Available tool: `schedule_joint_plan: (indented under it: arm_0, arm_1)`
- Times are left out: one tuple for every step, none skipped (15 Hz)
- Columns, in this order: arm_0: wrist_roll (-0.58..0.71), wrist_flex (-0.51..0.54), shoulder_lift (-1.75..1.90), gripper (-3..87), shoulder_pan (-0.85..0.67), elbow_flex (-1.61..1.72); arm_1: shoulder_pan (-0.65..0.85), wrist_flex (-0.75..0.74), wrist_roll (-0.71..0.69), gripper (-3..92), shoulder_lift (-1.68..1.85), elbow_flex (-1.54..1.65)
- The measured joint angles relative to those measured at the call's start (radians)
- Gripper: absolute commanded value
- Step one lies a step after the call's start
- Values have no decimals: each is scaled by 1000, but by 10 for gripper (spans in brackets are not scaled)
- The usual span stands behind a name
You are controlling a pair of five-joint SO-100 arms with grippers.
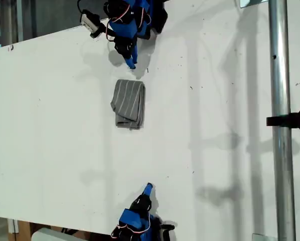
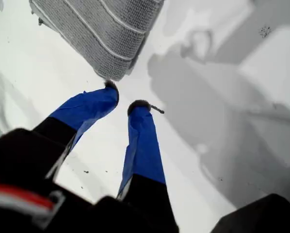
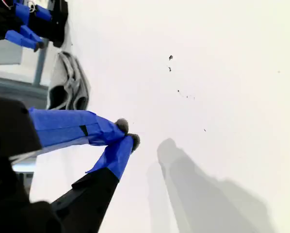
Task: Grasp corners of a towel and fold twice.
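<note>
The towel [image 1: 129, 104] lies folded into a narrow grey striped bundle on the white table [image 1: 49, 125], in the upper middle of the exterior view. One rounded corner [image 2: 108, 74] of the towel [image 2: 101, 29] sits just beyond my first gripper [image 2: 125, 99], whose blue fingertips stand a small gap apart with nothing between them. In the exterior view my first gripper [image 1: 131, 63] hangs just above the towel's top edge. My second gripper [image 3: 127, 133] is shut and empty, far from the towel [image 3: 70, 87]. It sits near the bottom edge of the exterior view [image 1: 148, 187].
A metal pole [image 1: 280, 125] with a black clamp [image 1: 290, 120] stands at the exterior view's right. The table edge [image 1: 39, 37] runs diagonally across the exterior view's top left. Small dark specks [image 3: 170, 58] mark the table surface.
</note>
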Motion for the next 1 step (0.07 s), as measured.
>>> schedule_joint_plan:
  arm_0:
    - [0, 0, 0, -6, -3, 0]
  arm_1:
    - [-12, 0, -2, 100, 0, 0]
